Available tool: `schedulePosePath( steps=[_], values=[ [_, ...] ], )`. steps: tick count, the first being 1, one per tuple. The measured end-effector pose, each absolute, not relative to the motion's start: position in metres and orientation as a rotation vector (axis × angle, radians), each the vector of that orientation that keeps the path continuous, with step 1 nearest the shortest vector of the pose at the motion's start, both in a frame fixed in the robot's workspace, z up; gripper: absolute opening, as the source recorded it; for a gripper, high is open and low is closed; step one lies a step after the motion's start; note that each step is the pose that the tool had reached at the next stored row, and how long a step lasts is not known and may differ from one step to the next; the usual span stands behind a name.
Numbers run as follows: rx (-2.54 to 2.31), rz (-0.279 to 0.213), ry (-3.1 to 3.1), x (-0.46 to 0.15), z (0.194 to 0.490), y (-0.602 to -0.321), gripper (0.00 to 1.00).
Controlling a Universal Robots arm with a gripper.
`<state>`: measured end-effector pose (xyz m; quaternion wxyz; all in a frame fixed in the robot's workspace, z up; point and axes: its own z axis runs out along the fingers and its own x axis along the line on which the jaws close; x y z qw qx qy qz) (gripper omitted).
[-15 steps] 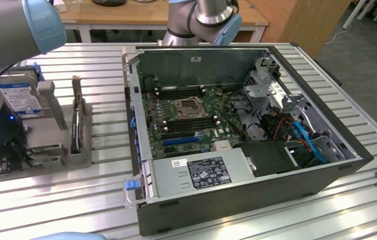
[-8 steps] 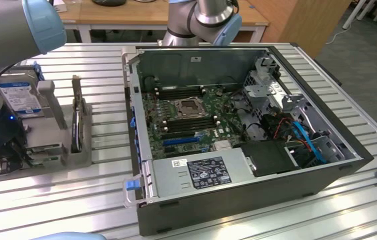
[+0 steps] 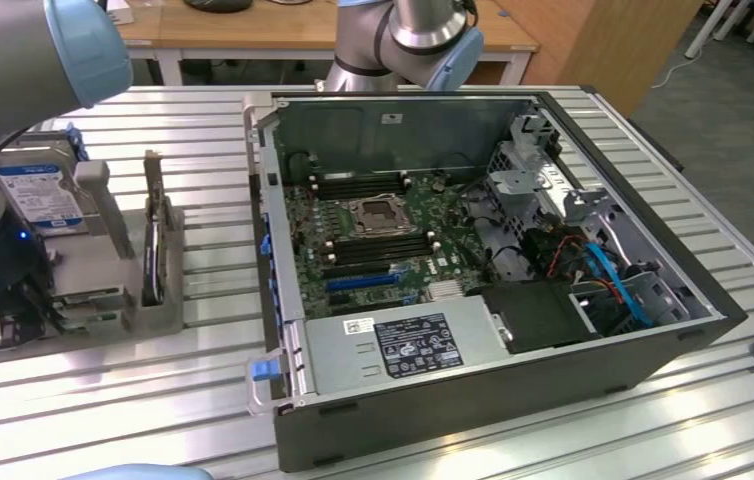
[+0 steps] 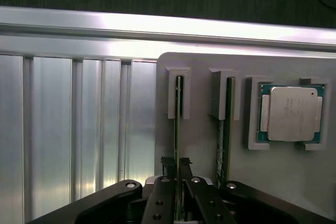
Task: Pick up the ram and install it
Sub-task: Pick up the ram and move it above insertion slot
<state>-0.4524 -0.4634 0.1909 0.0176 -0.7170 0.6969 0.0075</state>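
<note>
Tech: Fingers (image 4: 169, 169) first. How do they stand?

Me: Nearly closed, one tip on each face of the ram (image 4: 178, 124). I pinch its thin board between them, and no gap shows on either side.

Tech: Where is the ram itself?

Me: It stands on edge in a slot of the grey holder (image 4: 199, 145), its far end seated in a grey bracket. It is not lifted out.

Tech: What else does the holder carry?

Me: A second stick (image 4: 223, 129) stands in the next slot, between my ram and the CPU (image 4: 292, 114), which lies flat in a square recess. From the exterior view, a hard drive (image 3: 37, 190) with a blue-white label stands upright there too, just beside my arm (image 3: 4, 90).

Tech: And the case?

Me: The case (image 3: 484, 400) lies open on the ribbed tabletop (image 3: 150, 400), to the exterior view's right of the holder, near it but not touching. Its motherboard (image 3: 377, 230) faces up, with long dark slots on either side of the socket.
</note>
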Motion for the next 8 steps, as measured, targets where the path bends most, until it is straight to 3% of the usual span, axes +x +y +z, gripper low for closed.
schedulePosePath(
  steps=[8],
  values=[
    [-2.227, 0.023, 2.165, -0.4524, 0.1966, -0.4634, 0.14]
  ],
)
